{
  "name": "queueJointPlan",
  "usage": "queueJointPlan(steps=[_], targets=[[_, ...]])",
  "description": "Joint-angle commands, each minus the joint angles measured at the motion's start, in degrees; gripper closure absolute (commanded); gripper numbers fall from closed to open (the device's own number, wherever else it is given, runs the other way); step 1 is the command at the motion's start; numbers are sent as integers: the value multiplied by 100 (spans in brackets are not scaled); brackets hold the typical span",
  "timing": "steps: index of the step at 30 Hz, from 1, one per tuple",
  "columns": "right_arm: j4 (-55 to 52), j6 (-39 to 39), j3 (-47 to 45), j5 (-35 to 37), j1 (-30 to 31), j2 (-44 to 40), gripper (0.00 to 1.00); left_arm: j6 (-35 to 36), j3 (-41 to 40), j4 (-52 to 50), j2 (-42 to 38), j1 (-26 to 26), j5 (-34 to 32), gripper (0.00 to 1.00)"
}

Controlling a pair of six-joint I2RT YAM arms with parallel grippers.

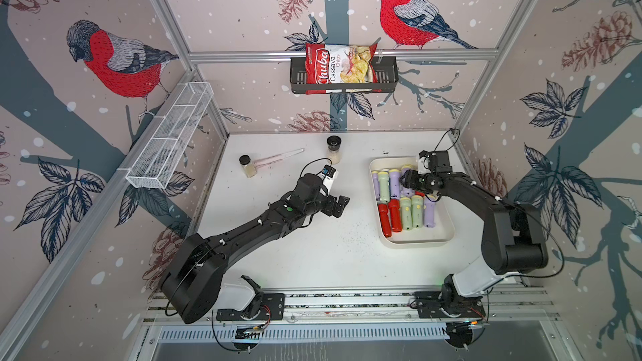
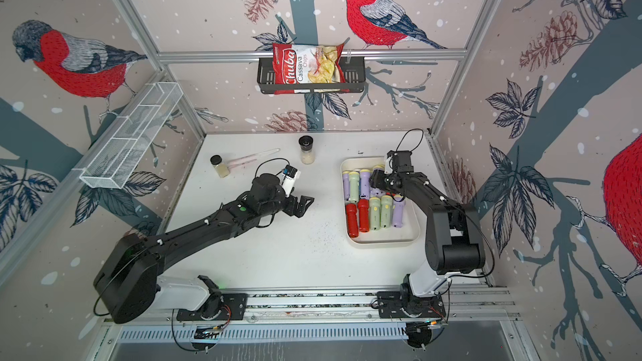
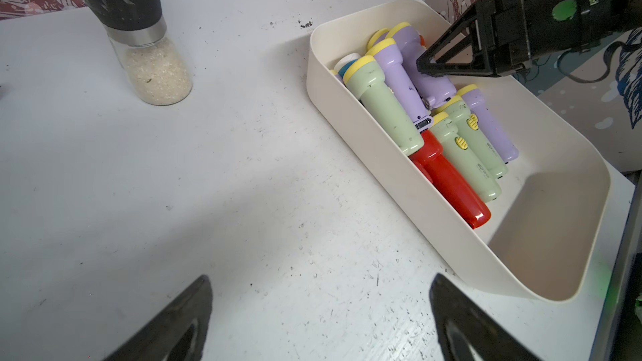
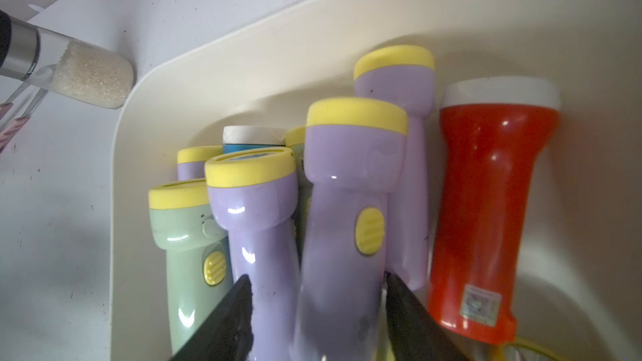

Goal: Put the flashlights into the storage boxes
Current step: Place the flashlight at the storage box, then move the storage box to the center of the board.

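Lilac torch (image 4: 344, 203) lies propped on other torches (image 4: 187, 230) in the tray (image 4: 243, 64), right gripper (image 4: 318, 276) part-open astride it, unclamped, left gripper (image 3: 321, 277) wide and empty; lifting askew, a finger could snag it and tip it out.

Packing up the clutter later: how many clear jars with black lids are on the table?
2. The small jar stands far left on the table. The taller jar stands far middle, left of the cream tray. No others show, though part of the table is covered.
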Motion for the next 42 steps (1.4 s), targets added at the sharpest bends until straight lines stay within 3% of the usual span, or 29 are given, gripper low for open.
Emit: queueJointPlan(steps=[1, 6, 10, 15, 27, 32, 42], targets=[[30, -112, 98, 39, -199, -229, 37, -100, 39, 326, -22, 30, 78, 4], [81, -90, -41, -173, -1171, -805, 29, -187, -27, 362, -206, 92, 25, 4], [403, 154, -401, -846, -2158, -958, 23, -250, -218, 542, -340, 175, 27, 4], [599, 197, -757, -1023, -2392, -848, 20, -378, -315, 631, -334, 288, 131, 4], [629, 155, -1051, -1357, -1394, -553, 20, -655, -555, 992, -274, 655, -335, 4], [494, 288, -1178, -1324, -684, -842, 20, -742, -619, 1152, -379, 888, -1126, 4], [1398, 1434, -1612, -908, 1088, -1134, 20, -828, -1173, 1478, -992, 1867, -2425, 4]])
